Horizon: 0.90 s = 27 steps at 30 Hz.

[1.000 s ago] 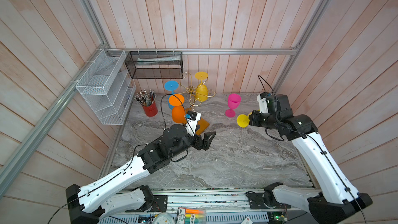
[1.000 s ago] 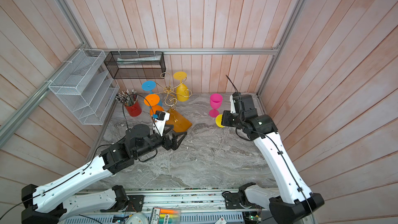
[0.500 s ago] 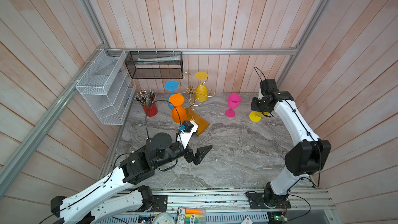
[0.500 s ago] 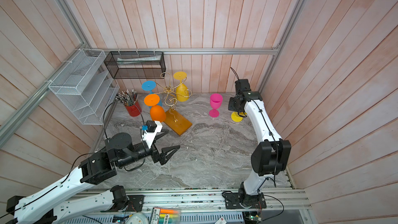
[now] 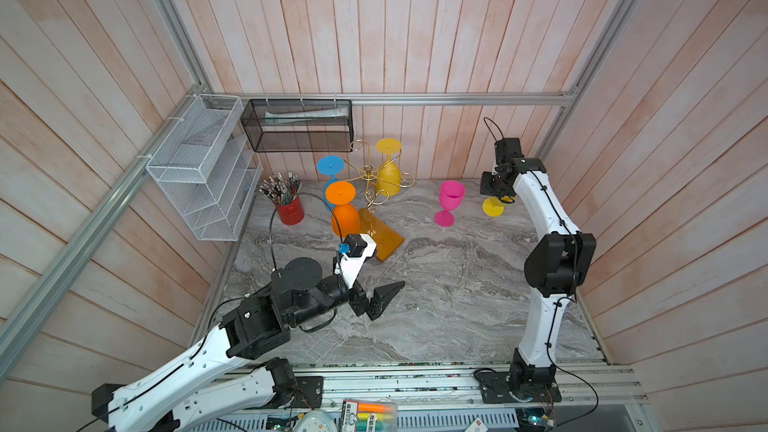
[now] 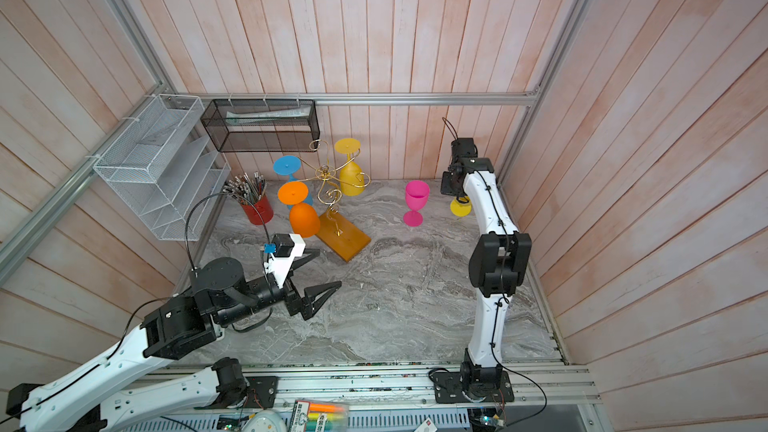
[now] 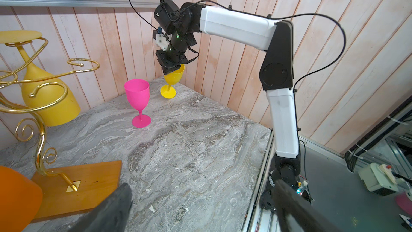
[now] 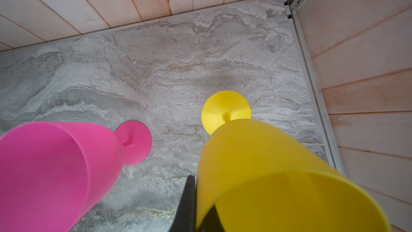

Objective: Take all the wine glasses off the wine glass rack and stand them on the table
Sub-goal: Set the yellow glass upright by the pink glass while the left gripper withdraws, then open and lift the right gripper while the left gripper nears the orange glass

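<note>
The yellow wine glass point(image 8: 267, 175), off the wine glass rack point(image 5: 368, 170), is now held tilted beside the pink glass point(image 8: 55, 164), right gripper point(image 7: 173, 69) fingers clenched on its rim, left gripper point(image 7: 201, 186) fingers released.

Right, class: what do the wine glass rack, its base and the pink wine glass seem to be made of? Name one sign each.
The wine glass rack looks like thin metal wire with a shiny gold finish: bright glints along its curls. Its base looks like wood, orange-brown, with faint grain. The pink wine glass is probably plastic: opaque, matte, evenly coloured.
</note>
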Each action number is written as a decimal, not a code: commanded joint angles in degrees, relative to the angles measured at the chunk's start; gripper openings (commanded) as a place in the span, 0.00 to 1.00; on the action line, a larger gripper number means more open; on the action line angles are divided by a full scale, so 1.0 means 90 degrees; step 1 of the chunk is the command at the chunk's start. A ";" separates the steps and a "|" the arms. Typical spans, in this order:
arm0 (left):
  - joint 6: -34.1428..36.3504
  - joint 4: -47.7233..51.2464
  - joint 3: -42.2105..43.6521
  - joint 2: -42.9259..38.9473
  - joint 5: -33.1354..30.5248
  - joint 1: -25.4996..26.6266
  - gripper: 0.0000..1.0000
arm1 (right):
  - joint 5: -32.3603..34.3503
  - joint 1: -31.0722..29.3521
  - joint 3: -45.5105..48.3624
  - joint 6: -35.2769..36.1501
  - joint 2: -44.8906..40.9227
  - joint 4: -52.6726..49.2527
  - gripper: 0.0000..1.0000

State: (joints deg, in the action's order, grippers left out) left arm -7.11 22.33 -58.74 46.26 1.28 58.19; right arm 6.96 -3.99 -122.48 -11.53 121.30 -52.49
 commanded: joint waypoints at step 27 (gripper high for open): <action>-0.0439 0.0177 -0.0568 -0.0052 -0.0762 0.0020 0.99 | -0.0784 0.0152 -0.1728 0.0322 0.1386 -0.0015 0.25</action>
State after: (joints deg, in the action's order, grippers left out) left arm -10.50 23.38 -61.84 46.11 -3.95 58.19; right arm -0.08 -2.85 -135.46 -9.17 132.27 -51.20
